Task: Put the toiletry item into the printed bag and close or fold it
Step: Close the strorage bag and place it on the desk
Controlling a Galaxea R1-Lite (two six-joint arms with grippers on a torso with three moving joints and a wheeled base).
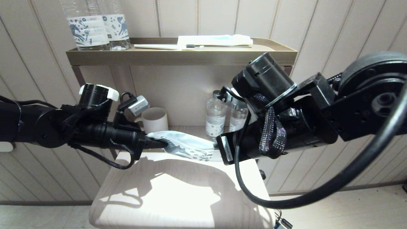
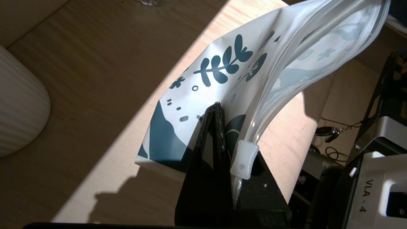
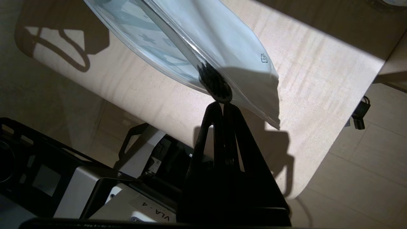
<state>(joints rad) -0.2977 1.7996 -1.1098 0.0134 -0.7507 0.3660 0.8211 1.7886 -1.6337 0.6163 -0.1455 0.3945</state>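
- Left gripper holds the bag (image 1: 187,147) mid-frame, above the table (image 1: 178,194).
- Left gripper (image 2: 219,109) is pressed together on the printed end, beside the zip slider (image 2: 243,156).
- Right gripper (image 3: 222,106) pinches the head end of the toothbrush.
- The toothbrush (image 3: 190,55) lies inside, bristles nearest the right fingertips.

Hard light falls on the desk (image 1: 178,194) from about twelve o'clock, leaving a glaring white patch and sharp arm shadows. The wall panels bow toward the head view's edges. Both wrist views are dim beyond the sunlit strip.
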